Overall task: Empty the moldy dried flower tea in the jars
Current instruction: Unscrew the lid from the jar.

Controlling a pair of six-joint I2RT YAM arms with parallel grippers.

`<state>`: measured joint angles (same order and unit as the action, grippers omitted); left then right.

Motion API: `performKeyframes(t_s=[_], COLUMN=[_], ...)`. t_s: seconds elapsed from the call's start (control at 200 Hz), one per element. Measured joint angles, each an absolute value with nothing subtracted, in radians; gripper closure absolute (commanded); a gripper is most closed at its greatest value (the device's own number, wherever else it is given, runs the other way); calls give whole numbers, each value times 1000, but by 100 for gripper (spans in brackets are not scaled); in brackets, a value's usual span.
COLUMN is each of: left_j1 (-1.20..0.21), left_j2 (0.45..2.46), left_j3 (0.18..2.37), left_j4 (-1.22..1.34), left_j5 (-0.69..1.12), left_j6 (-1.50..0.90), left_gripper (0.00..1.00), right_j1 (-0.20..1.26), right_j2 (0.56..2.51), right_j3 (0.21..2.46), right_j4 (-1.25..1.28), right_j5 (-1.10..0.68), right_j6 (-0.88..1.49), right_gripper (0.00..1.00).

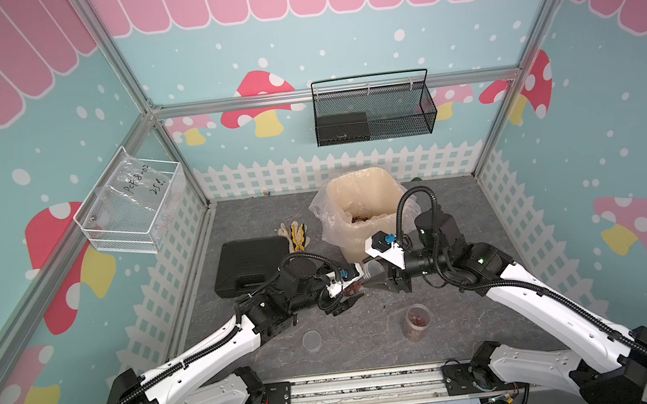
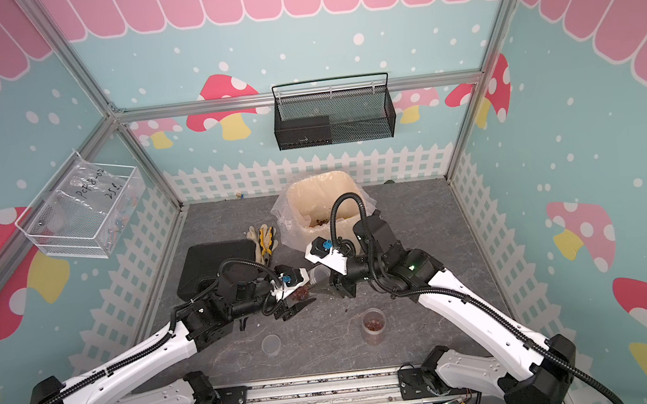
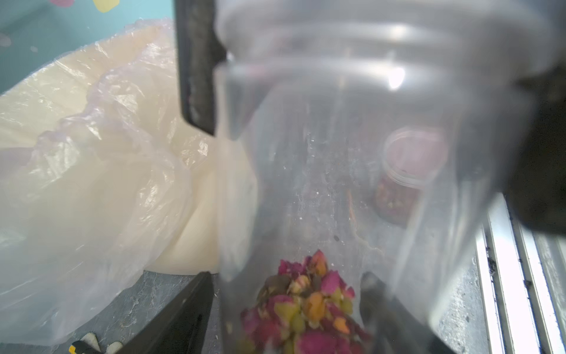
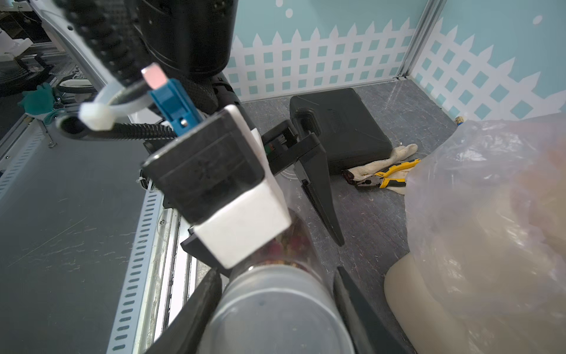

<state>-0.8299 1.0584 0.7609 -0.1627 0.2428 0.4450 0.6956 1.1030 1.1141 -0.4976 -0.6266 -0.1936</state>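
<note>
Grey stone-look tabletop (image 1: 254, 217): clear plastic jar (image 3: 321, 168), long axis arm-to-arm; lid end clamped by R gripper (image 4: 275, 309); reddish dried-bud tea (image 3: 306, 306) end between parted jaws, L gripper (image 3: 288, 274).

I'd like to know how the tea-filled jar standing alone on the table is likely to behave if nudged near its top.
The jar stands upright, taller than wide, so it would probably tip rather than slide. Being round, it may then roll. Its clear wall looks smooth, likely slippery, and the dried tea suggests little weight.
</note>
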Motion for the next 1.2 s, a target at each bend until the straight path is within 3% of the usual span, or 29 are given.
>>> performKeyframes(t_s=[0.43, 0.6, 0.74, 0.875, 0.956, 1.111, 1.201], left_j1=[-830, -830, -830, -830, -830, -830, -832], left_j2=[1026, 1026, 1026, 1026, 1026, 1026, 1026], left_j3=[709, 709, 704, 700, 700, 700, 700], left_j4=[-111, -91, -81, -80, -80, -77, -76], left_j5=[278, 290, 303, 308, 308, 298, 252], left_j6=[445, 443, 449, 447, 446, 448, 454], left_gripper=[24, 34, 49, 53, 55, 63, 69], right_j1=[696, 696, 696, 696, 696, 696, 696], right_j2=[1090, 1091, 1095, 1097, 1097, 1097, 1096], right_j3=[1114, 1113, 1113, 1112, 1112, 1112, 1116], right_j4=[-497, -497, -492, -492, -492, -488, -487], right_j5=[-622, -623, -633, -634, -634, -631, -624], right_j6=[-186, -178, -167, -161, -159, -149, -115], right_gripper=[96, 96, 96, 93, 81, 28, 17])
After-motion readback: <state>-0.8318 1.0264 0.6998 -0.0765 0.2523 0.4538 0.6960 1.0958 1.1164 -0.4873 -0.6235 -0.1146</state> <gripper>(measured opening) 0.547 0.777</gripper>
